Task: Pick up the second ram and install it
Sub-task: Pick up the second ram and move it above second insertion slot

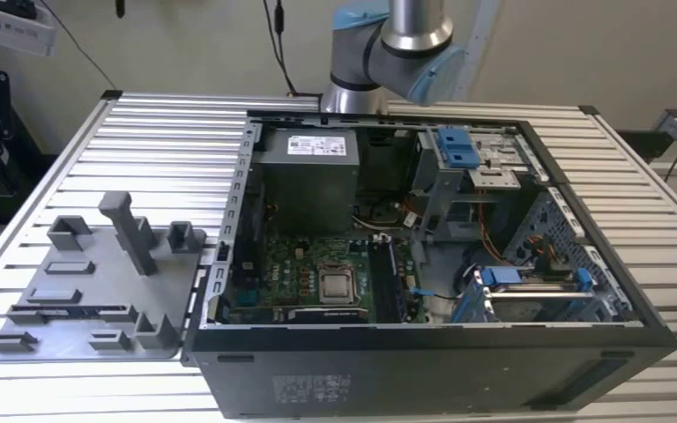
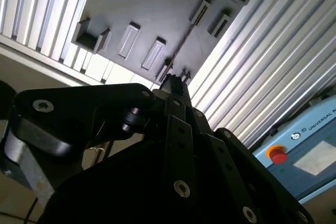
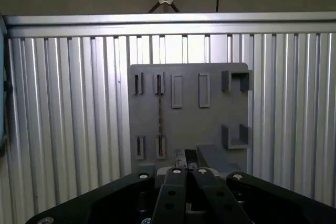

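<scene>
The second ram (image 3: 159, 114), a long, thin, dark memory board, is standing on its long edge in the flat grey plastic holder plate with upright blocks (image 3: 210, 124), its two ends sitting in narrow slotted supports. In the first wrist view it is showing edge-on as a fine dark line, its long axis running from the far pair of slots towards the pair nearest the black, jointed metal gripper (image 3: 185, 157). In the exterior view the same board (image 1: 74, 310) is lying along the plate's near edge, its length running across from the exterior view's left to the exterior view's right, with a hint of blue along its face. The claw is hanging high above the table, out past the plate's left side in the exterior view, well apart from the stick, with its tips pressed together, or very nearly so, and pinching nothing. The plate is matte and smooth, with square-cornered brackets and shallow rectangular recesses. It is resting on a ribbed silver aluminium table of long parallel slats (image 1: 162, 150), which is catching bright light. Beside it, towards the exterior view's right, a black open-sided metal computer case (image 1: 433, 370) is lying with a green circuit board (image 1: 303, 278) inside. The grey and pale blue robot arm (image 1: 391, 40) is rising behind the case against a plain beige wall (image 1: 574, 44)
</scene>
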Action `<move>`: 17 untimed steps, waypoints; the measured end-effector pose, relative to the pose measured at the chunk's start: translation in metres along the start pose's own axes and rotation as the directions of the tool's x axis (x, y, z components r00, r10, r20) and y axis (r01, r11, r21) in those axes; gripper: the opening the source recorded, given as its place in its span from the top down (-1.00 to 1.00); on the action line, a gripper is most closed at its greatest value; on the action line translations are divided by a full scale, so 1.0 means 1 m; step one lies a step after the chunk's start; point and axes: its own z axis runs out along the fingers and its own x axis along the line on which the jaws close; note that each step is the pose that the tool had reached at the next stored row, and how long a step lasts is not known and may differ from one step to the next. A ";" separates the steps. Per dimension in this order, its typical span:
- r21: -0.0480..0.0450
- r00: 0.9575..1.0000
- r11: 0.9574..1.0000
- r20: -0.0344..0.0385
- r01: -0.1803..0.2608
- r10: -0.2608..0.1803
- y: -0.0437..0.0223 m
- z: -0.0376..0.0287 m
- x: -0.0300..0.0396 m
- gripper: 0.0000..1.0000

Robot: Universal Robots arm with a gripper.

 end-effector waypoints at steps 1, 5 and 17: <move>0.000 1.000 1.000 0.000 0.000 0.000 0.0000 0.0001 0.0000 0.79; 0.000 1.000 1.000 0.000 0.000 0.000 0.0001 0.0000 0.0000 0.79; 0.000 1.000 1.000 0.000 0.000 0.000 0.0002 0.0001 0.0000 0.04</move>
